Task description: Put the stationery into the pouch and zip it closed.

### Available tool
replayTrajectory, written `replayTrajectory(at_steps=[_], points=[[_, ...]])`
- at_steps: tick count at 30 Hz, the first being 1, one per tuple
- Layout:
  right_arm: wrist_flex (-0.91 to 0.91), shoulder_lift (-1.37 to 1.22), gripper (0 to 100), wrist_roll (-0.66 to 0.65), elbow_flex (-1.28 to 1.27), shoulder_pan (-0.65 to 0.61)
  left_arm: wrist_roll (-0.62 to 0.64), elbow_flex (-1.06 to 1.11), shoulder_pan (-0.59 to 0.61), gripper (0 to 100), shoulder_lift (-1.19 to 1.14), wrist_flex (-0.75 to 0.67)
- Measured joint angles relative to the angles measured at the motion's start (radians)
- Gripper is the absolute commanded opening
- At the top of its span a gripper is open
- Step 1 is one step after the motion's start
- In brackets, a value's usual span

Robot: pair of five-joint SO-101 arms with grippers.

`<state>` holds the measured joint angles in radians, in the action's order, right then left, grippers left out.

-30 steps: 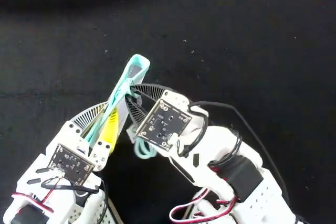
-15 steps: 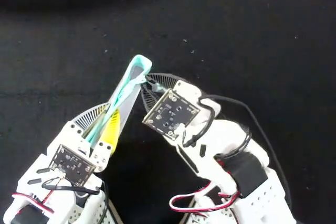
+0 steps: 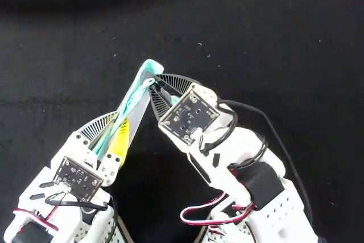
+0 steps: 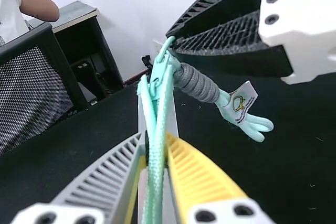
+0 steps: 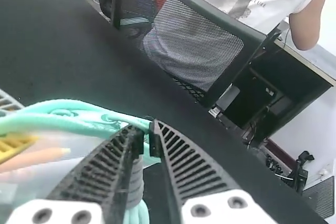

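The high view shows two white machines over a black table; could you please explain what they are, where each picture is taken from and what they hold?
They are two small robot arms, each ending in a two-fingered gripper. The high view looks down from a fixed camera onto the black table. The other two pictures come from cameras on the arms' wrists, looking along their own fingers. The left gripper, with one grey and one yellow finger, clamps a clear pouch with mint trim along its zipper edge. The right gripper, with black fingers, pinches the zipper pull near the pouch's far end. Through the pouch wall, the right wrist view shows what looks like an orange pencil inside.
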<state>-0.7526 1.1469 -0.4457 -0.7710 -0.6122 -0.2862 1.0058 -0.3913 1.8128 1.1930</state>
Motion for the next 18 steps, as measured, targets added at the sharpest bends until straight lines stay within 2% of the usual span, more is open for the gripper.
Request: replayTrajectory(at_steps=[14,18], points=[[0.002,0.0,1.8,0.002,0.0,-0.068,0.0,0.0,0.006,3,0.0,0.002],[0.002,0.0,12.3,0.002,0.0,-0.069,0.0,0.0,0.006,3,0.0,0.002]])
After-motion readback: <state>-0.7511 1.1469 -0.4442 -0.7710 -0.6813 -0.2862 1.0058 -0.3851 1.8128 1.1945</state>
